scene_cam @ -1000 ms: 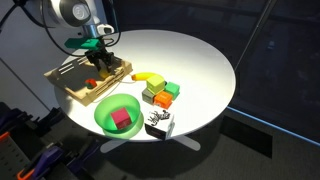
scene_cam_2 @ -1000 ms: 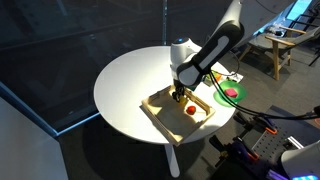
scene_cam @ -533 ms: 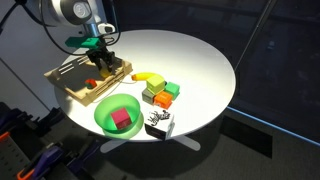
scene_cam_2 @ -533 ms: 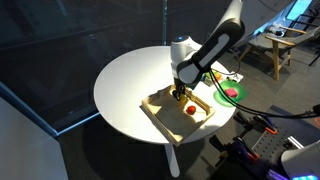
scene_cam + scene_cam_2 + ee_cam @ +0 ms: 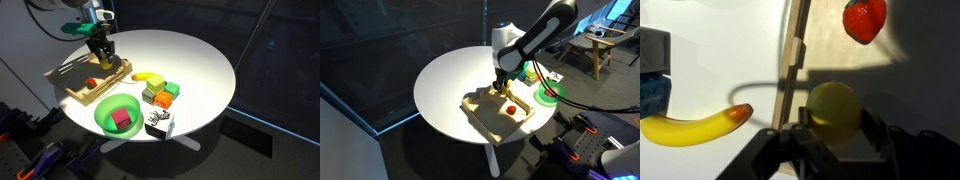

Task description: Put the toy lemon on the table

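the fingers (image 5: 876, 135) grip the toy lemon (image 5: 832, 108) between them, partway closed, above the wooden tray (image 5: 825, 55).

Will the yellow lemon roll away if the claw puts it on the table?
Probably a little: the toy lemon looks round, and the table top looks smooth and flat. It seems firm, as no dent shows where the claw grips it. It is likely light too, being so small.
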Controlling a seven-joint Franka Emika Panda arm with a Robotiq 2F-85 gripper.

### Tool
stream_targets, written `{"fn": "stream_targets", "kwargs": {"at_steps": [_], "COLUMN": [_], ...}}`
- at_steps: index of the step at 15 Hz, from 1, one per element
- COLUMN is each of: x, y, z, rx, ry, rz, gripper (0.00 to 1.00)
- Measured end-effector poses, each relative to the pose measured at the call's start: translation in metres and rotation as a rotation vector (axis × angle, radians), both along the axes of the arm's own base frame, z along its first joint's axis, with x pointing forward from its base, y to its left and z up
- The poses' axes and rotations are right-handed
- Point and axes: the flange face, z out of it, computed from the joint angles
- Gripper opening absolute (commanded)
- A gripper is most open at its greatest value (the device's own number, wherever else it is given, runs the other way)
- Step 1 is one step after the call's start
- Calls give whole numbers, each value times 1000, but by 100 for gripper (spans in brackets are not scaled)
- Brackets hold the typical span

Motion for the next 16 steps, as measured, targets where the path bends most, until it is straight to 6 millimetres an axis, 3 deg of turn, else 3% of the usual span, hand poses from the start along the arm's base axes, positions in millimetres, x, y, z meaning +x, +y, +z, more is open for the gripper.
{"fn": "stream_targets", "kwargs": {"at_steps": [5, 16], "x": [-1, -14], "y": [-20, -67], "z": [13, -2], "rx": [-29, -44], "ry": [8, 51], "rz": [-141, -222], "gripper": [31, 31]}}
